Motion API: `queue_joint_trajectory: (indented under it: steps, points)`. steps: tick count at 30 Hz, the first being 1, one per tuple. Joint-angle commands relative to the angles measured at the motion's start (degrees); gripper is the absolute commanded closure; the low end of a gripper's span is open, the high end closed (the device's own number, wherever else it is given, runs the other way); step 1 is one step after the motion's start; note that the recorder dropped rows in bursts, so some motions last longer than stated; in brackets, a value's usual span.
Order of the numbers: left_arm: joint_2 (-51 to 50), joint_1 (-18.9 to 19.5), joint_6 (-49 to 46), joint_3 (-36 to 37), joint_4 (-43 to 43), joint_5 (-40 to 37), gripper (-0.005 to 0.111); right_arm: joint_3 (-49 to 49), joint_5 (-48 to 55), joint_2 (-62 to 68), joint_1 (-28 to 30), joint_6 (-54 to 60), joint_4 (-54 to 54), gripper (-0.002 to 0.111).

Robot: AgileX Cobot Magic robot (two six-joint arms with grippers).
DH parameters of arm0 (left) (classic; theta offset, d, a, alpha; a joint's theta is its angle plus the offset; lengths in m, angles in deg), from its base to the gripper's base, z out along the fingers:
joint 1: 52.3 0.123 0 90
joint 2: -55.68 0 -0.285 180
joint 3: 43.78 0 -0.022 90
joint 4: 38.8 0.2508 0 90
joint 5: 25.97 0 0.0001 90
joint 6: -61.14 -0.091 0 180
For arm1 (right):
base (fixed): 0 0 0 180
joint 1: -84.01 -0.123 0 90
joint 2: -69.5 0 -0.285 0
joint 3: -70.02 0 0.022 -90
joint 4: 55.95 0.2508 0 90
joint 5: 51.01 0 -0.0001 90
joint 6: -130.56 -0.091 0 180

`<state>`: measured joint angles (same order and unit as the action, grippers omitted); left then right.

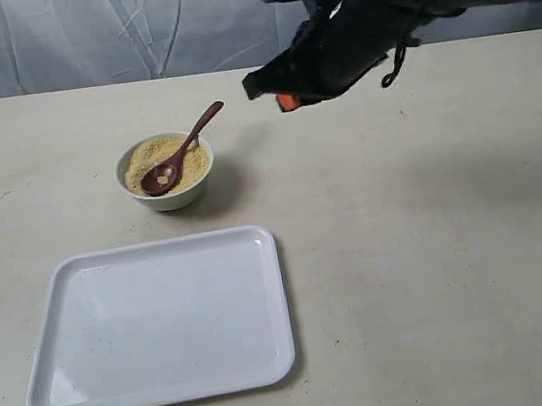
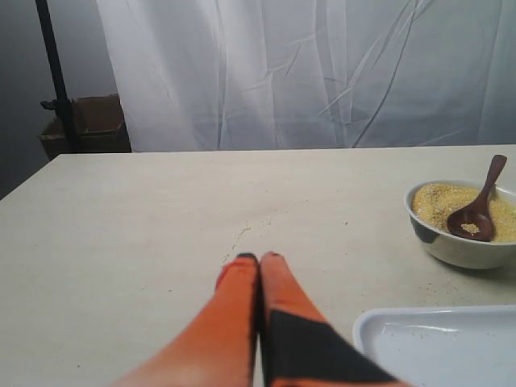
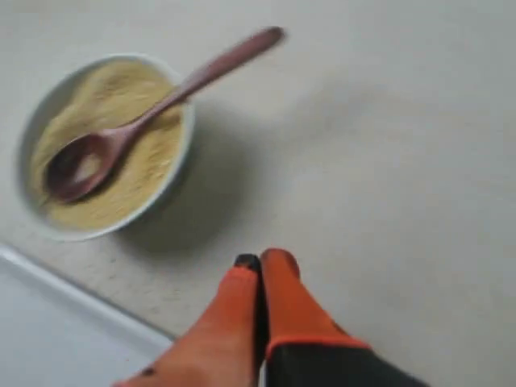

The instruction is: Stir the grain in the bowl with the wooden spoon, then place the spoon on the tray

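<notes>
A small white bowl [image 1: 169, 195] [image 2: 451, 246] [image 3: 181, 157] stands behind the tray, filled with yellow-tan grain [image 1: 148, 155] [image 2: 435, 200] [image 3: 121, 185]. The dark wooden spoon [image 1: 181, 153] [image 2: 477, 211] [image 3: 153, 113] lies in it, its oval head on the grain and its handle leaning out over the rim toward the right. The white tray [image 1: 156, 320] [image 2: 439, 347] [image 3: 48, 339] lies bare in front. My right gripper [image 1: 282, 100] [image 3: 262, 262] hangs shut and holding nothing above the table, right of the bowl and clear of the handle tip. My left gripper [image 2: 258, 258] is shut, high over the bare table, out of the exterior view.
A pale tabletop [image 1: 442, 270] stretches round the bowl and tray. A white curtain [image 2: 306, 72] hangs behind the table. A cardboard box [image 2: 89, 125] and a dark stand pole [image 2: 56, 72] stand beyond the table's far corner in the left wrist view.
</notes>
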<state>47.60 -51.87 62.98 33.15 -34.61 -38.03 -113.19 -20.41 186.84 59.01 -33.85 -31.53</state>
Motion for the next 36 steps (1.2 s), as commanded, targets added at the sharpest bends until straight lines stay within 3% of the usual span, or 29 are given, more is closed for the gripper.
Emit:
queue_joint_trajectory:
  steps: [1,4,6,9,14,18,24,28,30,31,32,33,35,36]
  points:
    - [0.3,0.0,0.1,0.3,-0.1,0.2,0.106,1.0,-6.9,-1.5,1.1,-28.2,-12.4,0.108]
    - [0.3,0.0,0.1,0.3,-0.1,0.2,0.106,5.3,-16.1,-1.8,-1.8,-19.0,4.4,0.109]
    - [0.3,0.0,0.1,0.3,-0.1,0.3,0.106,7.3,-17.1,-1.1,-4.3,-5.3,15.9,0.109]
    - [0.3,0.0,0.1,0.3,-0.1,0.3,0.106,7.7,-11.5,1.0,-6.0,12.5,32.8,0.109]
    - [0.3,0.0,0.1,0.3,-0.1,0.3,0.106,8.5,5.8,2.5,-4.7,49.5,75.5,0.109]
    - [0.3,0.0,0.1,0.3,-0.1,0.3,0.106,8.8,8.7,2.8,-4.7,50.9,75.5,0.109]
    - [0.3,0.0,0.1,0.3,-0.1,0.3,0.106,11.3,-6.2,2.8,-5.3,47.5,74.3,0.109]
    - [0.3,0.0,0.1,0.3,-0.1,0.3,0.106,9.8,2.5,1.6,-5.3,46.6,46.7,0.109]
    - [0.3,0.0,0.1,0.3,-0.1,0.3,0.106,8.6,5.2,0.7,-5.3,38.0,31.8,0.109]
    - [0.3,0.0,0.1,0.3,-0.1,0.3,0.106,7.6,2.1,-0.7,-4.9,23.8,14.0,0.109]
    - [0.3,0.0,0.1,0.3,-0.1,0.3,0.106,7.3,0.6,-1.2,-4.3,15.9,7.7,0.109]
    - [0.3,0.0,0.1,0.3,-0.1,0.3,0.106,6.7,-3.6,-2.5,-2.2,-4.5,-2.9,0.109]
    - [0.3,0.0,0.1,0.3,-0.1,0.3,0.106,7.8,-12.0,-4.9,0.2,-16.2,-2.0,0.109]
    - [0.3,0.0,0.1,0.3,-0.1,0.3,0.106,9.4,-17.2,-5.7,0.1,-16.0,-1.1,0.109]
